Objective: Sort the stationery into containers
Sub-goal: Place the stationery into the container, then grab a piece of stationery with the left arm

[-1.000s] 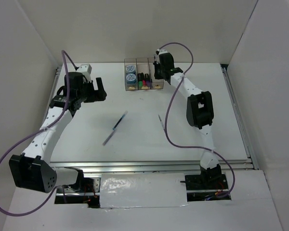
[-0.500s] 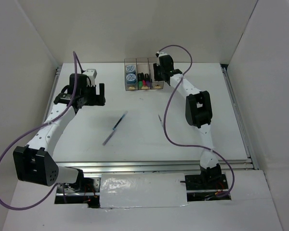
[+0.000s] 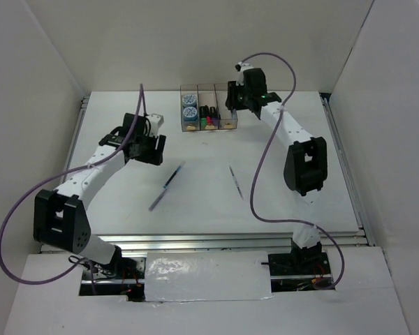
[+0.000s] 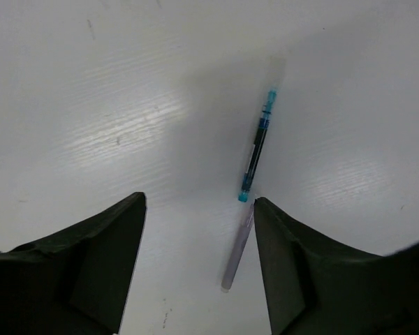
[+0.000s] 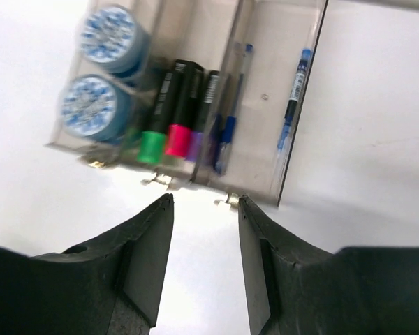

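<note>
Three joined clear boxes (image 3: 226, 123) stand at the back centre. In the right wrist view the left box holds two blue-white tape rolls (image 5: 89, 105). The middle box holds green (image 5: 152, 146), pink and purple highlighters. The right box (image 5: 265, 70) holds blue pens (image 5: 293, 98). My right gripper (image 5: 206, 199) is open and empty, above the table at the right end of the boxes (image 3: 232, 99). My left gripper (image 4: 199, 199) is open and empty over a blue pen (image 4: 257, 155) and a grey pen (image 4: 237, 248) lying end to end (image 3: 156, 148). A third thin pen (image 3: 235, 180) lies mid-table.
White walls close in the table on the left, back and right. The blue pen (image 3: 173, 176) and grey pen (image 3: 157, 199) lie in a diagonal line left of centre. A metal rail runs along the front edge (image 3: 216, 241).
My left arm has swung right and forward from the far left toward the pens. My right gripper has lifted and pulled back slightly right from the boxes.
</note>
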`<state>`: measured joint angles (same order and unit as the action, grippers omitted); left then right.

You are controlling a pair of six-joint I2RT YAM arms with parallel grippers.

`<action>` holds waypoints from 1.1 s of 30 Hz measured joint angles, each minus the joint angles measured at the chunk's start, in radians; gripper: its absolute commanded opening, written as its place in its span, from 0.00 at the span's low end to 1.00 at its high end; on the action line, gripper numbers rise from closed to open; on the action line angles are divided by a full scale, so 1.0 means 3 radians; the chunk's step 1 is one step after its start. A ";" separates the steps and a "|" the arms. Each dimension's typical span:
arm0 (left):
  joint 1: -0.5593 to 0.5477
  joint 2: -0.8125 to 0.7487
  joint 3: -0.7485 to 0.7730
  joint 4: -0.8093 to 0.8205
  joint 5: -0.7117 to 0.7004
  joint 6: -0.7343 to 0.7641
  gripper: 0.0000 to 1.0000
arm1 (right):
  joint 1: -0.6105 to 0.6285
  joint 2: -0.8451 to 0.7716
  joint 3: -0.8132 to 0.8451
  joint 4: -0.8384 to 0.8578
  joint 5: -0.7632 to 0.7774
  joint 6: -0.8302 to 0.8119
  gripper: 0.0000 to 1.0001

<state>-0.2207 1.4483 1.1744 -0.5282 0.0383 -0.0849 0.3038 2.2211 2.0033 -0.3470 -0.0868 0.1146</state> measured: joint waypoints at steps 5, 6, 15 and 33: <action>-0.0350 0.0496 0.0048 0.0060 -0.0039 0.0020 0.67 | -0.0109 -0.0931 -0.0540 -0.0014 -0.0315 0.0036 0.47; -0.0411 0.0622 0.0088 0.0061 -0.0060 0.0018 0.67 | -0.0136 -0.1120 -0.0660 -0.0014 -0.0373 0.0038 0.47; -0.0598 0.1386 0.0501 -0.0018 -0.0228 0.0000 0.58 | -0.0437 -0.2141 -0.1694 -0.0052 -0.0739 -0.0029 0.45; -0.0580 0.1369 0.0113 0.0165 -0.0200 0.0107 0.09 | -0.0445 -0.2550 -0.2076 -0.0114 -0.1096 -0.0591 0.43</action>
<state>-0.3946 1.8591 1.2083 -0.4786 -0.0216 -0.0528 0.1703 1.4563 1.3804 -0.3813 -0.4156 -0.0628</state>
